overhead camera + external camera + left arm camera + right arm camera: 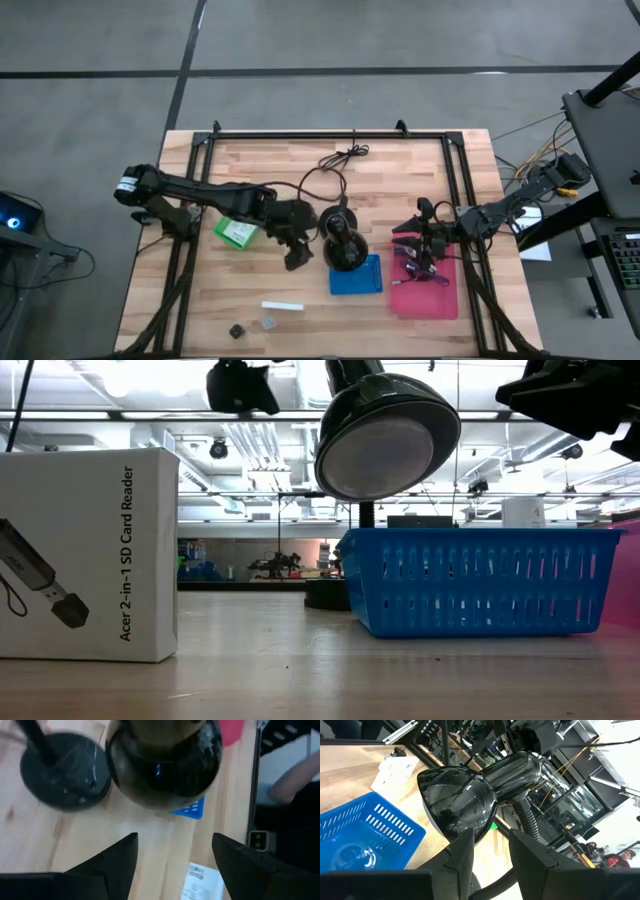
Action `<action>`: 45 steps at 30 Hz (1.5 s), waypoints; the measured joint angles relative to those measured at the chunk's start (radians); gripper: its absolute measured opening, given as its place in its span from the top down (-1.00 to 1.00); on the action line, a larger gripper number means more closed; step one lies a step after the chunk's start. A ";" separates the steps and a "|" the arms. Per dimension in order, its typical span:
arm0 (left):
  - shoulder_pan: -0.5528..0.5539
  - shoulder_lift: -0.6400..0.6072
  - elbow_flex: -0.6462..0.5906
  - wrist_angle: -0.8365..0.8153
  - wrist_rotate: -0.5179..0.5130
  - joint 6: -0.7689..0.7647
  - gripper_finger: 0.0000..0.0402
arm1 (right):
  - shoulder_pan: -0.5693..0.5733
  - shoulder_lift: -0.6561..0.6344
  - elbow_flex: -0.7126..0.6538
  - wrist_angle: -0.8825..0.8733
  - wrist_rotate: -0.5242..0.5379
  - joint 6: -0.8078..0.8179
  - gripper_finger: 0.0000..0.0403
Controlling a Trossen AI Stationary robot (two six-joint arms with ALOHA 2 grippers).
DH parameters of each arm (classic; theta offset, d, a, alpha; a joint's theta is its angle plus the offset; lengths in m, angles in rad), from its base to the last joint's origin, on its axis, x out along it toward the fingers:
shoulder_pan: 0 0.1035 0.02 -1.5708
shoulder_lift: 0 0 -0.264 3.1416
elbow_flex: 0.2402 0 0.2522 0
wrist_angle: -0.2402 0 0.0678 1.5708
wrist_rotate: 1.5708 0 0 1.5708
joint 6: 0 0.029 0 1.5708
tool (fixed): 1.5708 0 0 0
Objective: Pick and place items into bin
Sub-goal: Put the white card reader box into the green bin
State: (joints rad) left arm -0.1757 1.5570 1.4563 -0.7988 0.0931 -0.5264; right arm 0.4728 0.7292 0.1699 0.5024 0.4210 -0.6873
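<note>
Ahead of the left gripper [172, 855], whose fingers are spread wide and empty, the black lamp head [165, 760] looms just beside the blue bin [356, 275]. The right gripper [490, 852], part open with nothing seen held, is kept over the pink tray [425, 295]. Loose items, a white card reader box and small cubes [252, 327], are near the table edge; open wood is offered there.

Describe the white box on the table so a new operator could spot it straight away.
Start at the blue bin in the middle of the wooden table, then look toward the table's front edge, on the left arm's side. The white box stands upright there, alone. Its nearest neighbours are two tiny cubes, dark and grey, while it is long, thin and bright white.
</note>
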 joint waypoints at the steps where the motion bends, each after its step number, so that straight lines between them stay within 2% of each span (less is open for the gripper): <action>1: -0.003 0.000 0.000 -0.006 0.011 -0.032 -0.19 | 0.000 0.000 0.000 0.000 0.000 0.003 0.45; 8: -0.128 0.004 0.001 -0.050 0.019 -0.208 -0.19 | 0.000 0.000 0.000 0.000 0.000 0.002 0.45; 16: -0.279 0.033 0.004 -0.053 -0.177 -0.253 -0.19 | 0.000 0.000 0.000 0.000 0.000 0.003 0.45; 20: -0.326 0.070 0.004 -0.057 -0.229 -0.253 -0.19 | 0.000 0.000 0.000 0.001 0.000 0.004 0.45; 27: -0.356 0.167 0.033 -0.065 -0.225 -0.253 -0.19 | 0.000 0.000 0.000 0.001 0.000 0.007 0.45; 34: -0.373 0.265 0.159 -0.216 -0.223 -0.256 -0.19 | 0.000 0.000 0.000 0.001 0.000 0.007 0.45; 38: -0.395 0.314 0.214 -0.218 -0.223 -0.294 -0.19 | 0.000 0.000 0.000 0.001 0.000 0.022 0.45; 42: -0.415 0.363 0.254 -0.248 -0.218 -0.408 -0.19 | 0.000 0.000 0.000 0.001 0.000 0.027 0.45; 45: -0.429 0.381 0.277 -0.271 -0.218 -0.419 -0.19 | 0.000 0.000 0.000 0.001 0.000 0.046 0.45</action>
State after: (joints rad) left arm -0.6045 1.9381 1.7329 -1.0694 -0.1246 -0.9455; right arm 0.4728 0.7288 0.1699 0.5030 0.4210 -0.6411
